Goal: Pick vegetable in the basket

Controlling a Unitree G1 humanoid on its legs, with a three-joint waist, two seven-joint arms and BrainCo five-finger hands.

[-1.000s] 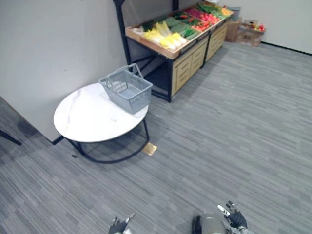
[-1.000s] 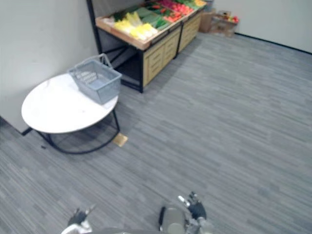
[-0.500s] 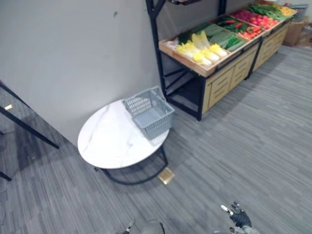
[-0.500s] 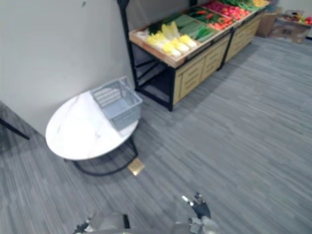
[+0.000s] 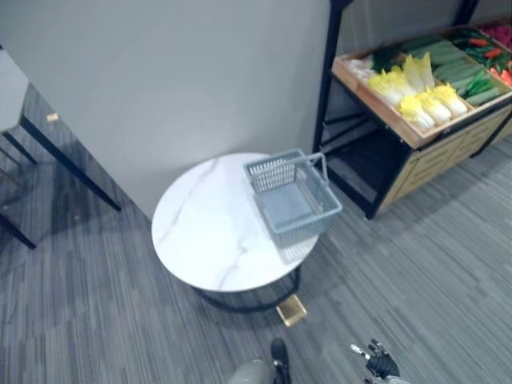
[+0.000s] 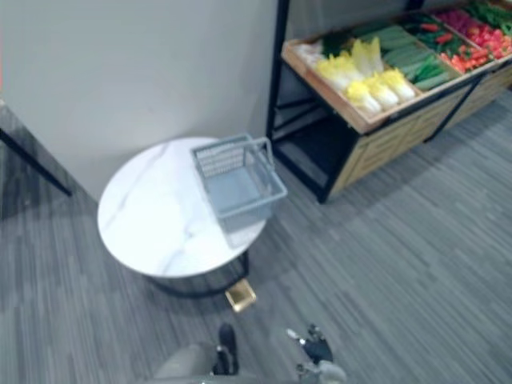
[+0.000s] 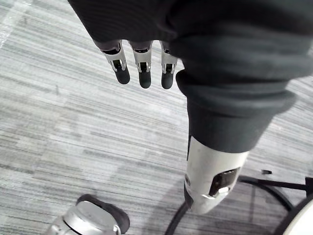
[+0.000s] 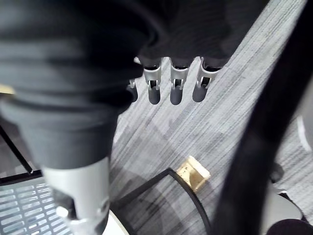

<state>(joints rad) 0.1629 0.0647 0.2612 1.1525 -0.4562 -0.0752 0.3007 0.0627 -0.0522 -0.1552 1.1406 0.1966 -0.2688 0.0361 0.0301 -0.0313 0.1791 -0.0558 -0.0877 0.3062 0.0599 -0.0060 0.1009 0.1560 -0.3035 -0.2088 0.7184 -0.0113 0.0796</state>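
As the left eye view looks down, a round white counter (image 5: pixel 216 232) stands on the grey floor (image 5: pixel 432 272) against a plain wall (image 5: pixel 192 72). The grey basket (image 5: pixel 292 200) sits at the counter's right edge, on the side toward the stand (image 5: pixel 416 148). The vegetables (image 5: pixel 416 92), pale yellow heads with green and red ones behind them, lie in the stand's top tray, well apart from the basket. A small tan block (image 5: pixel 292 310) lies on the floor just by the counter's foot. The right hand (image 5: pixel 380 366) shows at the lower edge, high over the floor and far from the stand.

From the right eye view the same layout holds, with the basket between the counter's middle and the stand.

Seen from the left wrist, the left hand (image 7: pixel 142 58) hangs over bare floor, its fingers (image 7: pixel 122 73) straight and holding nothing.

Seen from the right wrist, the right hand's fingers (image 8: pixel 176 90) are likewise straight and empty above the floor, with the tan block, the counter's black frame and a corner of the basket's mesh past them.
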